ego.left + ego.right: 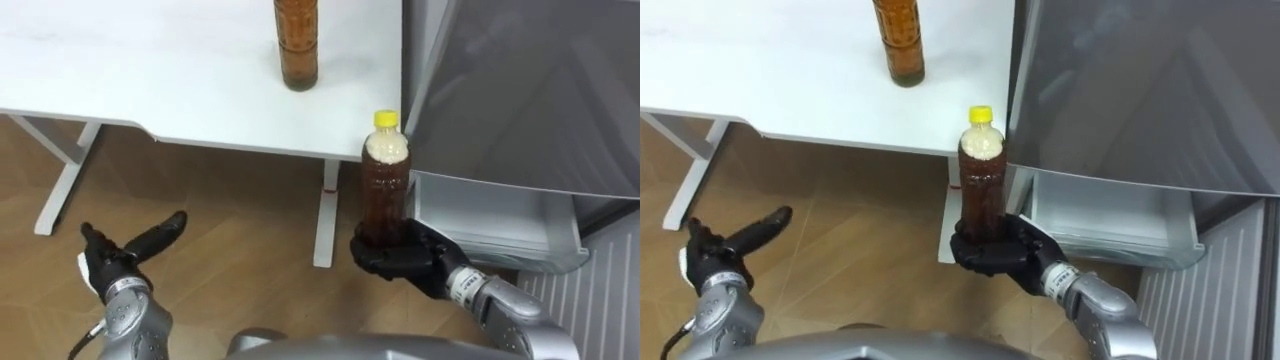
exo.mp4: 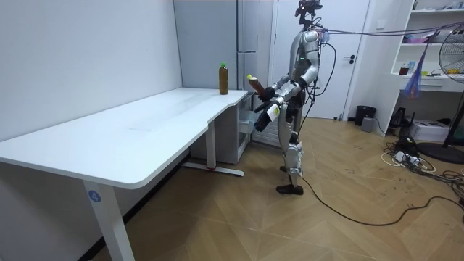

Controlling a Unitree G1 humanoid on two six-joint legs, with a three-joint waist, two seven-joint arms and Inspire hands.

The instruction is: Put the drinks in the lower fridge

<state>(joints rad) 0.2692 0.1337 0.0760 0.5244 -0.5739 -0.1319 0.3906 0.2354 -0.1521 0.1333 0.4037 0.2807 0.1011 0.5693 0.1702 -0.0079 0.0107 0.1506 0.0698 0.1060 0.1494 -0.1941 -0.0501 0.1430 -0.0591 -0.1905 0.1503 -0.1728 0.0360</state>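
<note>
Right hand (image 1: 400,255): we see its fingers and thumb curled round the base of the held bottle (image 1: 385,185), carrying it in front of the robot, over the floor (image 1: 220,220).
Held bottle: tilted forward, with a yellow cap, a pale band under the cap and brown drink below. It is just off the desk's near corner, beside the fridge front.
Writing on held bottle: we cannot read any; a wrap is faintly visible, print too small to tell.
Left hand (image 1: 115,258): low on the robot's left over the floor. Its fingers are straight and point outward, the thumb is lifted apart, and it holds nothing.
Second bottle (image 1: 297,45): stands upright on the desk (image 1: 150,70) near the end by the fridge, well apart from both hands. It holds brown drink; the room view shows a green cap.
Writing on second bottle: we see a ribbed lower part but make out no text.
Fridge (image 1: 530,90): grey, right next to the desk's end on the robot's right.
Lower drawer (image 1: 500,220): a white bin sticks out at the fridge's bottom, just to the right of the held bottle.
Robot: in the room view we see it standing upright at the desk's far end, facing the desk with both forearms raised forward.
</note>
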